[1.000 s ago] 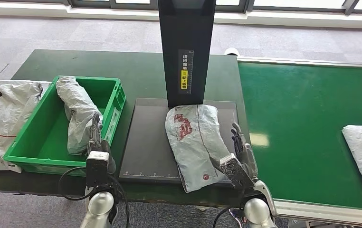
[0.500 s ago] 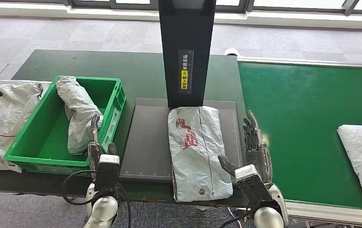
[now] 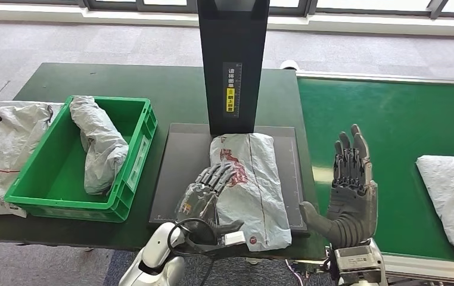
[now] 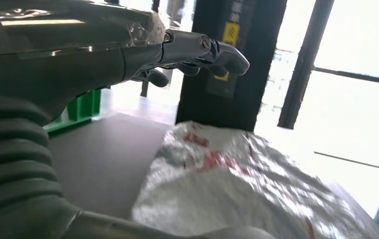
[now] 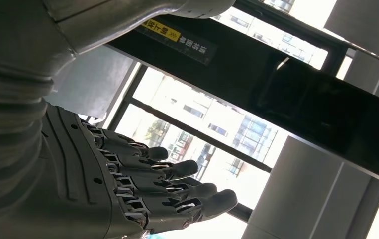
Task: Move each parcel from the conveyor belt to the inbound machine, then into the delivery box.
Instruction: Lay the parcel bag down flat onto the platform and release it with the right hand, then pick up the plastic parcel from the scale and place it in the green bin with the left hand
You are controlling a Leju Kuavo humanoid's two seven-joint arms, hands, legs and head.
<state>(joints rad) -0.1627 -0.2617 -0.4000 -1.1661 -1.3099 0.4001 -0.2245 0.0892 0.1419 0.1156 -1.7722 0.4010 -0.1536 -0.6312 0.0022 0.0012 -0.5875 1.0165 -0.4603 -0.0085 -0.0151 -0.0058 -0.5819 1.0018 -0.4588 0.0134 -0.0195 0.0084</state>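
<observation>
Where the dark green tabletop [image 3: 171,89] reached its left edge, we saw crumpled grey bags [image 3: 1,140] spilling over it, touching the left wall of the green delivery box [image 3: 130,173]. The box sat near the front-left corner of the tabletop, and one grey parcel [image 3: 98,143] lay inside it, leaning from the back-left corner toward the right wall.

Just right of the box lay the inbound machine [image 3: 177,179], a flat dark platform whose black column [image 3: 232,65] rose from its rear edge. We found a printed grey parcel [image 3: 254,179] lying lengthwise on the platform's right half, its far end at the column's foot and its near end hanging over the platform's front edge.

The left hand [image 3: 207,193] hung above the parcel's left edge with its fingers [image 3: 215,176] loosely spread and holding nothing; from the left wrist view [image 4: 187,55] we could see a clear gap between the fingers and the bag [image 4: 237,184].

Farther right, the right hand [image 3: 350,190] stood upright at the seam between tabletop and conveyor belt [image 3: 391,131], palm raised, fingers apart and empty. Another pale parcel [image 3: 451,193] rested at the belt's right edge, well apart from that hand.
</observation>
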